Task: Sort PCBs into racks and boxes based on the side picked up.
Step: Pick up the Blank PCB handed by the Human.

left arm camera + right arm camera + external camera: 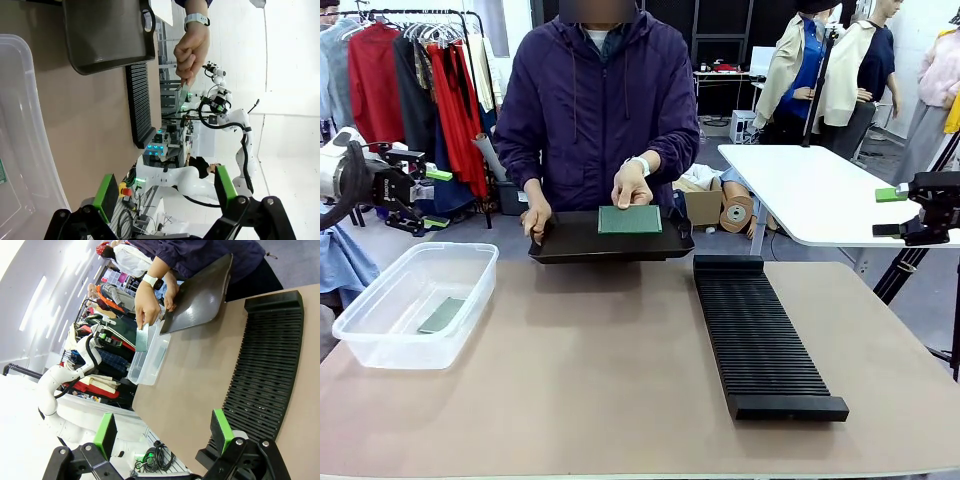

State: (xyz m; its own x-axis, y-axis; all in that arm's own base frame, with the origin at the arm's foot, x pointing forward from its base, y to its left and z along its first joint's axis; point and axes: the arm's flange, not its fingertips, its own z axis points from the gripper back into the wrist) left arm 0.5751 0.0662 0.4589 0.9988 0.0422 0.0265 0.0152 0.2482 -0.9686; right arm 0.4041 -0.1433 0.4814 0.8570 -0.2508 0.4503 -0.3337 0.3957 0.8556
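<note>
Over the far-edge tray [570, 246], a hand [632, 185] holds one PCB [629, 220], long axis crosswise; a second PCB [442, 315] lies in the box [382, 342]. Both the left tool [438, 198] and right tool [887, 212] stand released, off the sides of the worktop [600, 385].

Centre of table [610, 350] bare between box [390, 350] and rack [760, 340]: you get wide lane there. Box blocks left edge; PCB [442, 315] lies on its floor, rest of floor free. Rack runs near-to-far, right of centre. Far edge taken: black tray [560, 245], person's hand [631, 187] holding second PCB [629, 220] over it, other hand [535, 217] on box-side rim. Strip right of rack open.
</note>
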